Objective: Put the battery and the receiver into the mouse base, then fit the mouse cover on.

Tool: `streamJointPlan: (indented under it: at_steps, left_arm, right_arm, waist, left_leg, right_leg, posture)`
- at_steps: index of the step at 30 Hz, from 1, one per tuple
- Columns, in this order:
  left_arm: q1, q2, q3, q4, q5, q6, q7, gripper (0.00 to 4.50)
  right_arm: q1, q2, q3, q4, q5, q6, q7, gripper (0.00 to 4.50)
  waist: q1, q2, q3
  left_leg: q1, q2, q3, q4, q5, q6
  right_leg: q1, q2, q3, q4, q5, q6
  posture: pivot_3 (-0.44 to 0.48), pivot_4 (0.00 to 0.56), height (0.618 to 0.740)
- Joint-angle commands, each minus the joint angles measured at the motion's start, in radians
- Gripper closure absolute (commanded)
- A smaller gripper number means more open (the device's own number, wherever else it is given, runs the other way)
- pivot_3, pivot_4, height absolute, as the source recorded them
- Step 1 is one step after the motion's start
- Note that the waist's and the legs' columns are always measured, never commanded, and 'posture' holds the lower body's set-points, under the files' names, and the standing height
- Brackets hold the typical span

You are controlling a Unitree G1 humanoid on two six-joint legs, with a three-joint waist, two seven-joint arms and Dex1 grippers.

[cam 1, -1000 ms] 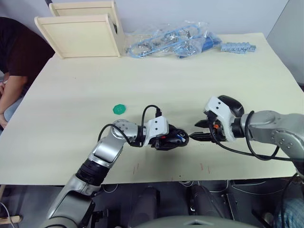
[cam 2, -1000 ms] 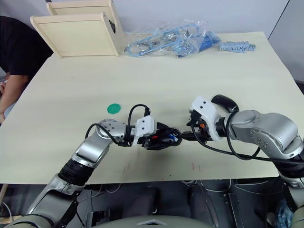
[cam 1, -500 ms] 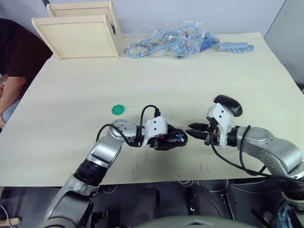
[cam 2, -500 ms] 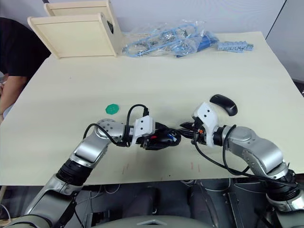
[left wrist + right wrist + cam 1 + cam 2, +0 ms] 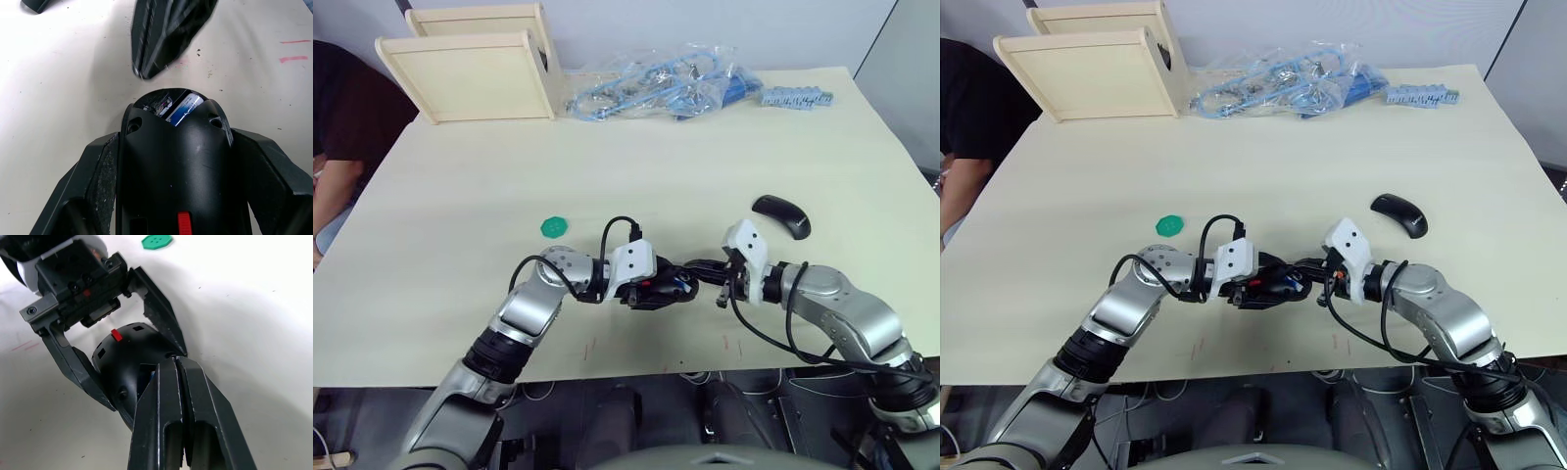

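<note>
Right gripper [image 5: 177, 363] tip against mouse base [image 5: 128, 357] rim

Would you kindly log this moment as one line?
left gripper: shut on mouse base | battery: in base | right gripper: shut, at base | mouse cover: on table

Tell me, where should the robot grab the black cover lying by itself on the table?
Probably across the cover's narrow width, coming down from above. It lies arched side up on the table, long and slim with free space all around, so the jaws could close on its two long edges.
</note>
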Motion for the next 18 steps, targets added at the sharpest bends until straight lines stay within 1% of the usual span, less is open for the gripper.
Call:
streamJointPlan:
  at_steps: [1, 18]
  left_arm:
    - [0.018, 0.027, -0.014, 0.018, 0.026, 0.016, -0.009, 1.53]
    - [0.017, 0.024, -0.015, 0.018, 0.027, 0.019, -0.005, 1.53]
  right_arm:
    - [0.0, 0.01, -0.002, -0.009, -0.018, -0.03, 0.014, 4.47]
    - [-0.002, 0.056, 0.02, 0.033, -0.09, -0.052, 0.042, 4.47]
  waist:
    - [0.0, 0.0, 0.0]
    - [-0.001, 0.0, 0.0]
  left_leg:
    - [0.0, 0.0, 0.0, 0.0, 0.0, 0.0]
    - [0.001, 0.0, 0.0, 0.0, 0.0, 0.0]
  right_leg:
    - [0.0, 0.0, 0.0, 0.0, 0.0, 0.0]
    - [0.0, 0.0, 0.001, 0.001, 0.0, 0.0]
  posture:
    - [0.0, 0.15, 0.74]
    - [0.0, 0.15, 0.74]
